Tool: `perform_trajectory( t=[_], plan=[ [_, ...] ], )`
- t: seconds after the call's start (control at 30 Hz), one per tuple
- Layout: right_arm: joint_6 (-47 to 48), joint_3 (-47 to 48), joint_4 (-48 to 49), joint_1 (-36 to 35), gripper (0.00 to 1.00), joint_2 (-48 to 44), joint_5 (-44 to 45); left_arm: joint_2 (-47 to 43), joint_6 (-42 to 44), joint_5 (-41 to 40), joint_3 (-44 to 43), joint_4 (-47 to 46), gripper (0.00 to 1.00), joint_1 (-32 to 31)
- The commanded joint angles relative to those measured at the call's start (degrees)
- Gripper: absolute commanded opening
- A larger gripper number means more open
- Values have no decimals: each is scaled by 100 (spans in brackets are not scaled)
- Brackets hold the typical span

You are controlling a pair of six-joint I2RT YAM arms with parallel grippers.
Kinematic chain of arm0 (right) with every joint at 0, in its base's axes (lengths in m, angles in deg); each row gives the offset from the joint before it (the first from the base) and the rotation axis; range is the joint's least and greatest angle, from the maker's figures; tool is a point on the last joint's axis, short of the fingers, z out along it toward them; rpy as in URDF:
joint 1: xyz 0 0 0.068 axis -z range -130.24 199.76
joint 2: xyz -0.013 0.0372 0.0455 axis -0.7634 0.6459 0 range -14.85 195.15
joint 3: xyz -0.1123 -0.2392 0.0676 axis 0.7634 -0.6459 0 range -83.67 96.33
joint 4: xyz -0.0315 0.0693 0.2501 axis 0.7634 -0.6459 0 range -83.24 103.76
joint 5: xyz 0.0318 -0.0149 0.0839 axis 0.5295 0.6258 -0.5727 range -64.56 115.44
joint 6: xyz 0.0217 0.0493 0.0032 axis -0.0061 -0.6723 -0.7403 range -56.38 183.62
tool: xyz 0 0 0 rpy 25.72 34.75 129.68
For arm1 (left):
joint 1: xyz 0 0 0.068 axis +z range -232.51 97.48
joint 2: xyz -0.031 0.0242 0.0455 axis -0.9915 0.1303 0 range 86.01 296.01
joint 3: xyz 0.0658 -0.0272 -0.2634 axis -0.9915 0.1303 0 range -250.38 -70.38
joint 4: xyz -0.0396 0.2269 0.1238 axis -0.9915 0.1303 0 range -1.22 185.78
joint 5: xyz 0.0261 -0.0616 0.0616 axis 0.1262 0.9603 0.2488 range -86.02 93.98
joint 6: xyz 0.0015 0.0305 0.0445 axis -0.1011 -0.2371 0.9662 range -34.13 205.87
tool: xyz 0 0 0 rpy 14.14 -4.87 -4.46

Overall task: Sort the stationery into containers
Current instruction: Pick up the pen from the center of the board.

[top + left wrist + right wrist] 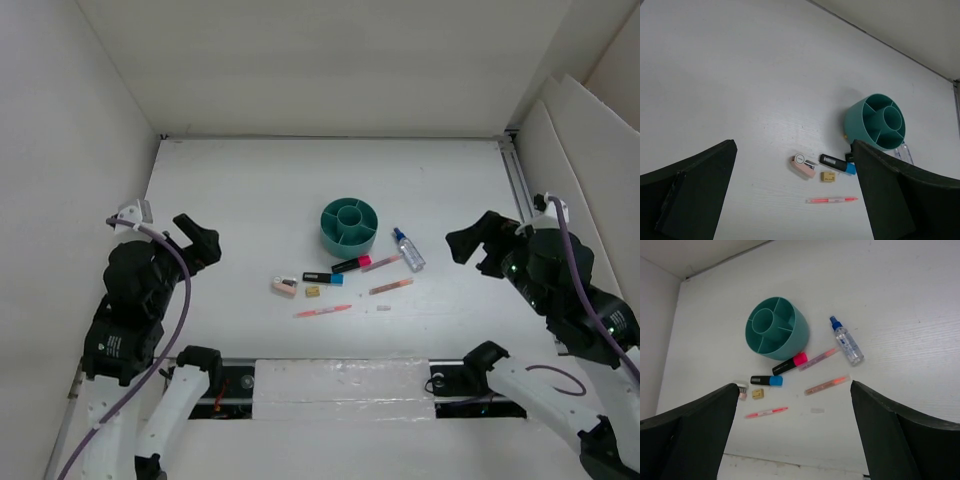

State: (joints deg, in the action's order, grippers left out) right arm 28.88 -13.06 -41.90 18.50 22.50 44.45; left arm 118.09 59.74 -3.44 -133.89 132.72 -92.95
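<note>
Here, the left gripper (203,243) and right gripper (468,246), jaws apart and empty, flank the teal organizer (349,226); markers (351,264), pens (322,311) and a bottle (408,249) lie beside it.

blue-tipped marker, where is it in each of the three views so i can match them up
Top external: the blue-tipped marker lies just below centre, below-left of the teal organizer.
Left wrist: lower middle, below-left of the organizer.
Right wrist: left of centre, below the organizer.
Shared landmark: the teal organizer.
</note>
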Motion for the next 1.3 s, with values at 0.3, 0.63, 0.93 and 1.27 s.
perform_trajectory(
  t=[0.3,0.63,0.93,1.27],
  plan=[
    [-103,-488,1412,-55,100,-388,-856,1125,652,1969,31,-571,100,-81],
    [-411,-698,1189,-55,100,141,-274,1775,610,1253,260,-282,100,-1767],
    [55,-469,1084,-55,100,194,-291,2846,144,120,234,52,100,-4315],
    [161,-531,1136,-55,100,-244,-1073,4358,310,-75,40,-140,98,-5082]
  ],
)
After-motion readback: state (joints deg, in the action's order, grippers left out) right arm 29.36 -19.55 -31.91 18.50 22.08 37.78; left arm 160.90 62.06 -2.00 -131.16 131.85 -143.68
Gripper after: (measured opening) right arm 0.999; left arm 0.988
